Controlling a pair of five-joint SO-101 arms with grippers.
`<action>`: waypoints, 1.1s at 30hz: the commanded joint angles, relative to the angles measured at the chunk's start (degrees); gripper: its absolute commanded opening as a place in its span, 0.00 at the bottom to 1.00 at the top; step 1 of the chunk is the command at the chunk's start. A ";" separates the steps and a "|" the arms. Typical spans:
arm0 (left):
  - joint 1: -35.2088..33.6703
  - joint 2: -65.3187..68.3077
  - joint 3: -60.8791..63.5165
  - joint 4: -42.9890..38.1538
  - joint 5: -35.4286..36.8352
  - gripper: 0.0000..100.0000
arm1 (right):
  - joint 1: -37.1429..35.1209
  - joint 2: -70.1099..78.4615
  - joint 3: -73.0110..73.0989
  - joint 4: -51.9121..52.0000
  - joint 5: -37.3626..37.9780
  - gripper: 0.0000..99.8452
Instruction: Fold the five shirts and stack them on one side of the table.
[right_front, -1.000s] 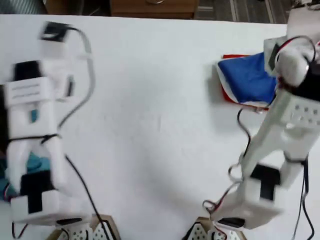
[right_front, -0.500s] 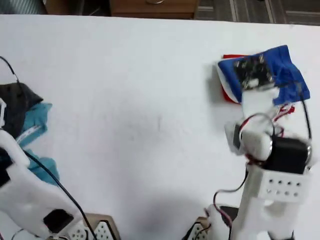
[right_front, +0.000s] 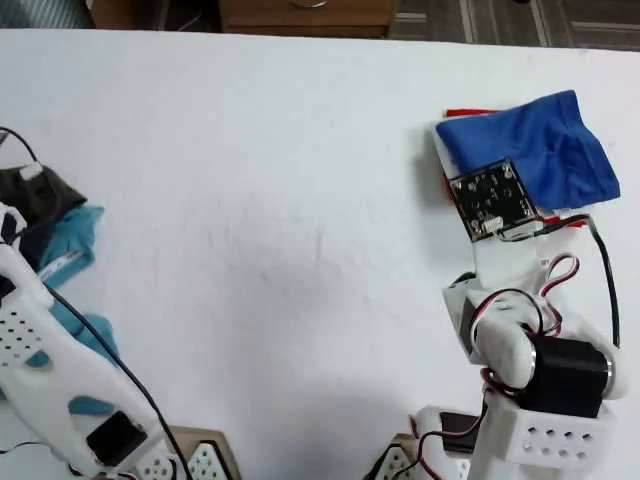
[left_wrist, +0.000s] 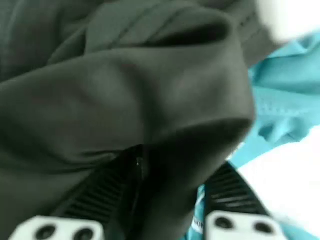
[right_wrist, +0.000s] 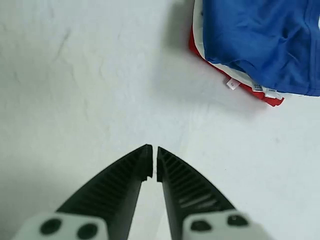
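**Status: three shirts stacked, two loose at the left edge.**

Nearest you, the right gripper (right_wrist: 154, 159) hangs over bare table (right_front: 300, 200) with its jaws pressed together, holding nothing. The left gripper (left_wrist: 175, 172) sits in the loose heap at the table's left edge. Its jaws are spread with a fold of the dark shirt (left_wrist: 125, 90) between them (the tips are buried in cloth, so you cannot tell whether they bear on it). The teal shirt (right_front: 75, 245) lies crumpled against the dark one. Farther off, on the right side, the blue shirt (right_front: 540, 140) tops a folded stack, over what appears to be a white shirt (right_wrist: 198, 20) and a red shirt (right_wrist: 276, 101). Judge three done and two left to fold. Note that the high view's edge cuts off the heap, and the right arm's camera board (right_front: 490, 200) covers the stack's near corner.
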 joint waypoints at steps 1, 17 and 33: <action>1.32 -1.93 -8.40 5.54 1.85 0.05 | -0.22 1.10 0.35 -0.66 0.09 0.03; 19.16 -23.30 -24.66 14.51 13.10 0.02 | 0.57 2.07 15.21 -9.89 -0.88 0.03; 57.05 -56.00 -0.57 14.33 23.03 0.02 | 11.30 2.59 15.56 -16.57 -2.81 0.03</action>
